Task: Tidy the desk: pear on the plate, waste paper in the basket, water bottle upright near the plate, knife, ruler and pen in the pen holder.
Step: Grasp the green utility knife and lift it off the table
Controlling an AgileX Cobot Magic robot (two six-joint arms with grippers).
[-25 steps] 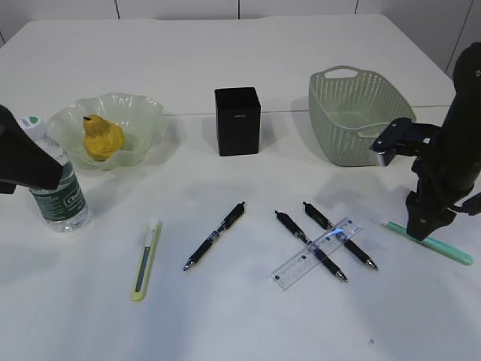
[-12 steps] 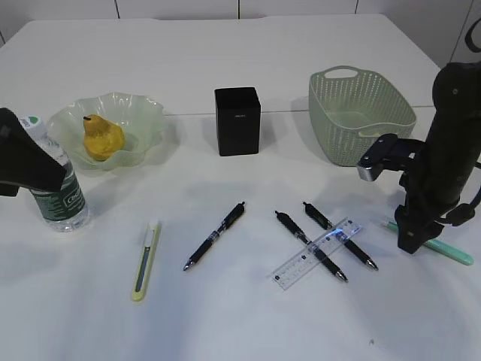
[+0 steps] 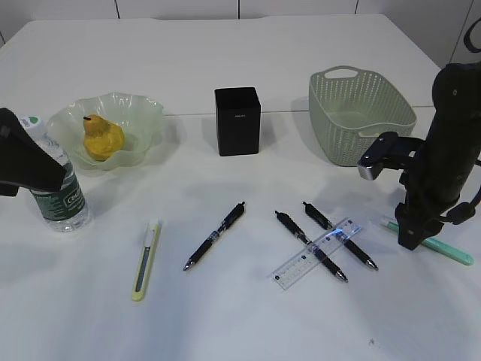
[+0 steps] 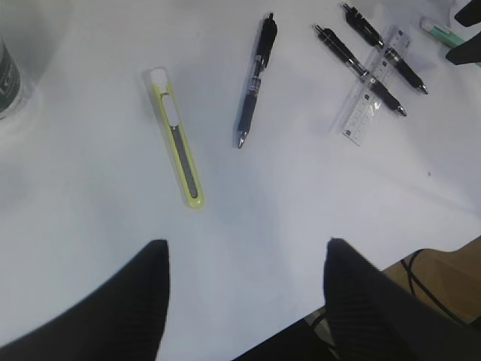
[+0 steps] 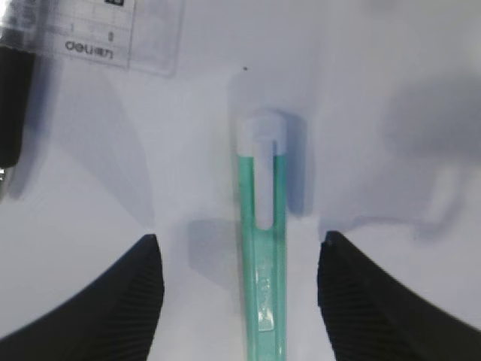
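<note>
right hand (image 5: 237, 301): wide open, straddling the slim teal plastic utility knife with the white slider (image 5: 263, 248), one finger each side and not touching it yet. Looks lined up so a plain squeeze would catch the handle. It's down by the table's right edge.
left hand (image 4: 244, 301): also spread wide and holding nothing, hovering over the white table (image 3: 225, 323) near the front edge. My guess is it's parked there so it's ready for the cutter.
yellow-green utility knife (image 3: 145, 259): lying flat towards the front-left, pretty much under the left hand's view.
three black click pens (image 3: 215, 235): one alone mid-front; the other two sit right of it with the clear plastic ruler (image 3: 316, 253) lying across them, so that pile probably needs untangling one item at a time.
square black pen holder (image 3: 237, 120): middle of the table, upright; can't see inside.
yellow pear (image 3: 102, 137): already in the wavy clear glass plate (image 3: 146, 113), back-left.
clear water bottle with green label (image 3: 56, 192): standing upright at the left edge, near the plate, partly hidden by the left arm.
pale green plastic basket (image 3: 359, 113): back-right; can't tell if paper's inside.
</note>
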